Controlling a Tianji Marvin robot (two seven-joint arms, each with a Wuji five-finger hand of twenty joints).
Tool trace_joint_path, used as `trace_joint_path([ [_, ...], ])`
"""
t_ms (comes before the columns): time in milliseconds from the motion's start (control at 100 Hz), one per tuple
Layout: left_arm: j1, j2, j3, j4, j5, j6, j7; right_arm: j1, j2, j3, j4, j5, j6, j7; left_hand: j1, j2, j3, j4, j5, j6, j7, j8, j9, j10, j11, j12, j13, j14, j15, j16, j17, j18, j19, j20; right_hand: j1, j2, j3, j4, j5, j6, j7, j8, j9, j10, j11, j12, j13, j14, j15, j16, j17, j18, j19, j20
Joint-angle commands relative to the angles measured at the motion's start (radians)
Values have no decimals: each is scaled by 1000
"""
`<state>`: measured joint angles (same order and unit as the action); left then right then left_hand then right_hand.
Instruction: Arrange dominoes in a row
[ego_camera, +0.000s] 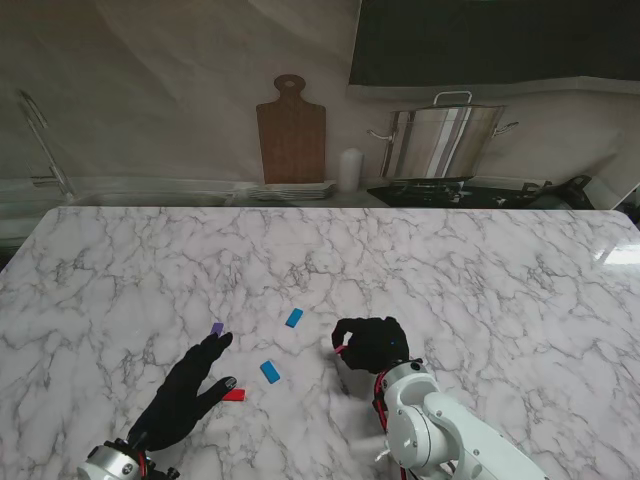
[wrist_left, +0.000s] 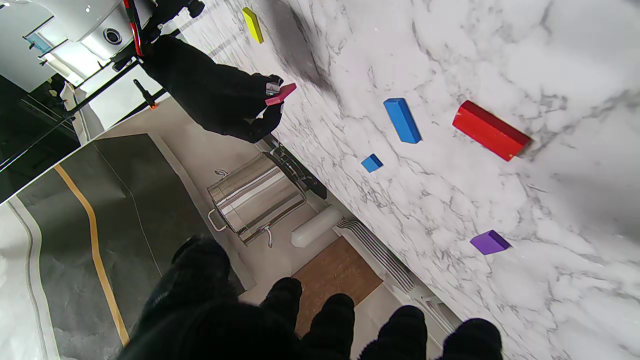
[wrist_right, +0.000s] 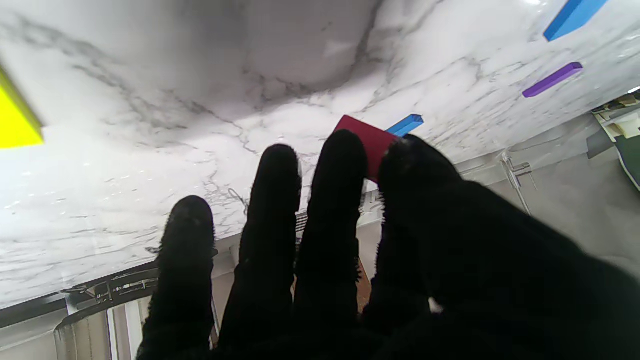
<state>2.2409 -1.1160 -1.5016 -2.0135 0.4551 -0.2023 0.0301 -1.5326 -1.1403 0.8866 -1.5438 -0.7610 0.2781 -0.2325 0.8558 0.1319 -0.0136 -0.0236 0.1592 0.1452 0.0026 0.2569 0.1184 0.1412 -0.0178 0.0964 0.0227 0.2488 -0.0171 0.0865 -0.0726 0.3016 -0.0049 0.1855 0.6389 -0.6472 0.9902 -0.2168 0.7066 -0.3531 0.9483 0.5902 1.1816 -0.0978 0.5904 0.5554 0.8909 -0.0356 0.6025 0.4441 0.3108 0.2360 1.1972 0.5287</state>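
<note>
1. Five small dominoes loose on the white grey-veined marble table top (ego_camera: 480, 270), a sixth pinched aloft; no row formed yet, so early in the task by the look of it.
2. Right hand (ego_camera: 372, 342), black-gloved, closed on a flat pinkish-red rectangular domino (wrist_left: 281, 94), gripped between thumb and fingertips (wrist_right: 345, 150) and held clear of the marble.
3. Left hand (ego_camera: 185, 393), black-gloved too, holding nothing, fingers spread and stretched toward 12 o'clock, well above the table.
4. Bright red rectangular block (ego_camera: 234, 395) lying flat just beside the left fingers, at about 3 o'clock from them.
5. Small purple block (ego_camera: 217, 328) just past the left fingertips at 12 o'clock.
6. Two blue rectangular blocks between the hands: one blue piece (ego_camera: 270, 371) nearer to me, another blue piece (ego_camera: 294, 318) farther off toward 1 o'clock of it, well apart and askew.
7. Yellow block (wrist_left: 253, 24) seen only in the wrist views, beyond the right hand; hidden in the stand view.
8. Step in hand, as judged: carrying the pinched piece to a spot for standing.
9. Next move likely calling for a gentle set-down on a narrow edge, upright, then a clean release without a nudge.
10. All pieces hard, sharp-edged, matt and painted; marble glossy and slick, so sliding a fair risk.
</note>
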Motion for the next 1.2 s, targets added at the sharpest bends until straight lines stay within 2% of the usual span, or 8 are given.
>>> trace_joint_path([
  [0,6,0,2,-3,0,1,-15,-8,-5,-1,-6,-1,-5,1,26,25,-10,21,-26,-9,-17,-18,-29,-21,-5,-8,-22,-27,-6,-14,1,-21,2,9,-5,57,40,34,34,7,124,40,-145,12,123,156,-104,6,141,67,-46,6,18,40],
  [90,6,0,2,-3,-1,1,-15,-9,-3,-2,-8,-8,-3,3,26,25,-10,21,-27,-7,-17,-19,-29,-22,-5,-6,-22,-26,-6,-14,1,-21,2,9,-9,54,45,37,33,0,127,37,-248,9,170,205,-173,4,189,70,-65,-8,19,54],
  [280,6,0,2,-3,0,1,-14,-9,-5,-3,-8,-2,-8,-1,26,25,-10,21,-27,-5,-18,-20,-29,-21,-5,-4,-22,-27,-6,-14,1,-22,2,9,-5,52,79,46,24,7,153,51,-78,10,-32,12,-64,-1,84,-14,-14,10,2,45],
  [460,6,0,3,-3,0,1,-14,-13,-10,1,-11,28,-17,-5,26,25,-10,22,-27,1,-18,-22,-29,-21,-5,-2,-22,-28,-6,-14,2,-22,3,9,3,44,114,39,25,45,179,50,40,38,-127,-131,41,-6,-65,-72,31,21,-3,15],
  [580,6,0,3,-3,-1,2,-15,-21,-15,6,-19,53,-18,-7,27,25,-10,22,-26,4,-18,-23,-29,-21,-5,-2,-22,-29,-6,-14,2,-22,3,9,-21,10,131,32,47,65,185,3,82,51,-142,-203,94,5,-136,-95,51,27,-6,-5],
  [720,6,0,2,-3,0,1,-14,-38,-21,14,-32,86,-27,-18,27,25,-10,22,-27,5,-18,-24,-29,-21,-5,-1,-22,-29,-6,-14,2,-22,3,10,-25,7,79,18,69,64,162,-62,63,40,-89,-146,90,15,-110,-60,27,35,-2,-4],
  [950,8,-1,0,-3,1,-1,-11,-85,-33,18,-65,131,-23,-45,27,25,-10,22,-26,7,-18,-25,-28,-22,-4,2,-22,-29,-6,-14,2,-22,3,10,-26,6,49,11,67,57,152,-84,13,28,-24,-58,33,13,-8,-19,9,18,15,17],
  [1190,10,-1,-1,-3,2,-4,-9,-148,-44,7,-104,152,6,-83,27,26,-10,22,-26,7,-17,-25,-28,-23,-4,5,-22,-28,-6,-14,1,-22,3,10,-27,-22,38,8,95,26,140,-114,-209,30,110,114,-126,22,133,23,-27,-9,48,53],
])
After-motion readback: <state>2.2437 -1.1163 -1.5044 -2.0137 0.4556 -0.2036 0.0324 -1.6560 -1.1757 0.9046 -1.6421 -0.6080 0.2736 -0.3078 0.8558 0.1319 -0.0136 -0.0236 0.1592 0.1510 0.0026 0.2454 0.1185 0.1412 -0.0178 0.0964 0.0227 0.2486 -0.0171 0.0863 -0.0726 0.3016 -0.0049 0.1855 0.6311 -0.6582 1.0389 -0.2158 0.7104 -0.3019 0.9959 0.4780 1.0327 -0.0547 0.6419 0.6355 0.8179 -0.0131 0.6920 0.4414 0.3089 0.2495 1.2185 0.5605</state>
